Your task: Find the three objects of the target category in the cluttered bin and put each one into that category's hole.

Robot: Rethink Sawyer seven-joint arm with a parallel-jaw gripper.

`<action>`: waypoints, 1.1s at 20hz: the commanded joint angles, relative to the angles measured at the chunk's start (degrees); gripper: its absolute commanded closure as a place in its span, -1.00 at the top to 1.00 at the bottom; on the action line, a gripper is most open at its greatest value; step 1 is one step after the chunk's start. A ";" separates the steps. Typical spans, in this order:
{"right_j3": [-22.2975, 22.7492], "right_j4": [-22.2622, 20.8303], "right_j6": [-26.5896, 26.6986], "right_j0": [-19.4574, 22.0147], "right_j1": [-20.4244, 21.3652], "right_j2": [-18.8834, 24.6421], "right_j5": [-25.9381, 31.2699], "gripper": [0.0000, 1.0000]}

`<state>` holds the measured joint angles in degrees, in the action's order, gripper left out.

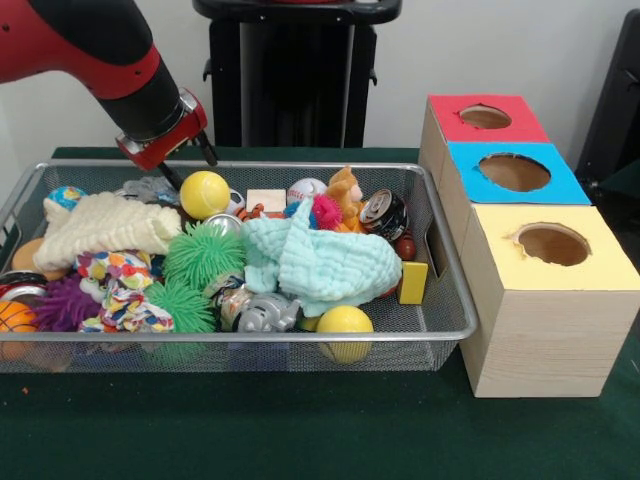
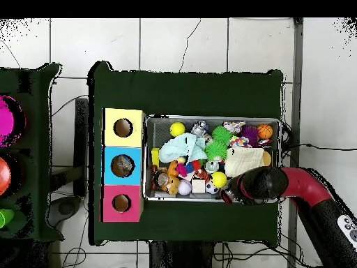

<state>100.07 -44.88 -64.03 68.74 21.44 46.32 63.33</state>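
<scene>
Bottles (image 1: 150, 188) mostly hidden under toys in wire bin (image 1: 300, 338); maybe one crinkly clear bit at upper left, just below hand (image 1: 190, 165). Hand spread wide, holding nothing. Probably light, slippery, springy; best pinched across a squashed flat part. Blue hole (image 1: 514, 172) at right.

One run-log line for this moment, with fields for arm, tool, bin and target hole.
arm: over the bin's far corner | tool: low near yellow ball, holds nothing visible | wire bin: cluttered | blue-topped hole: unobstructed
</scene>
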 commanded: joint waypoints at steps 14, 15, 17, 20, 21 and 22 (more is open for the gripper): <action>-4.56 -0.65 16.06 -2.54 0.76 0.28 4.71 1.00; -4.90 -0.50 16.13 -2.83 0.89 0.36 5.09 1.00; -5.83 -0.16 16.35 -3.50 0.95 0.48 5.94 1.00; -7.38 0.22 16.86 -4.45 0.67 0.55 7.11 1.00; -7.83 0.33 17.05 -4.72 0.61 0.58 7.46 1.00; -8.45 0.51 17.41 -4.91 0.51 0.62 7.95 1.00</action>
<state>99.24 -44.72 -64.03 65.89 22.47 46.28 65.01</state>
